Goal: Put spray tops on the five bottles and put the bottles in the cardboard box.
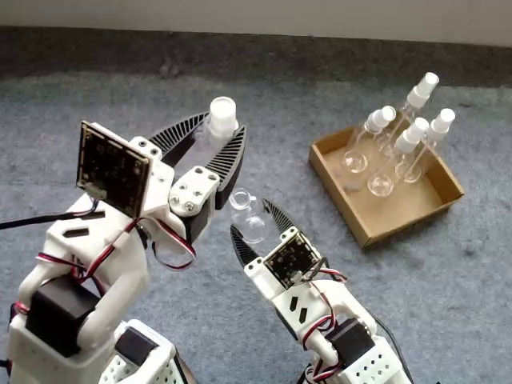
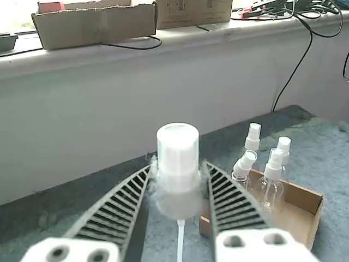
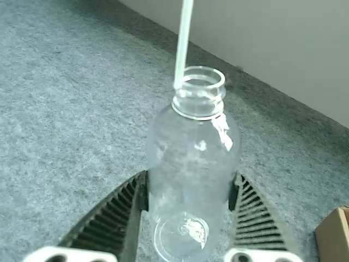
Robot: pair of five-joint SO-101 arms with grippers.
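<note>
I have the left gripper (image 1: 222, 128) pinched on the spray top (image 2: 177, 158), one ribbed finger on each side of its white collar, cap pointing up and its thin dip tube (image 3: 184, 43) hanging below. The right gripper (image 1: 253, 219) is clamped round the belly of a clear bottle (image 3: 193, 164), which is held off the grey carpet (image 1: 448, 304) with its open neck (image 3: 199, 90) tilted upward. From the right wrist camera I see the tube's lower end at the rim of that neck, but I cannot tell whether it is inside the mouth or just resting on the edge. Both grippers and what they hold are well apart from the cardboard box (image 1: 412, 210), out on the side of it that faces the arms, the spray top above the bottle. Inside the box four capped bottles (image 1: 398, 160) lean together against its far wall, spray heads poking over the rim.
</note>
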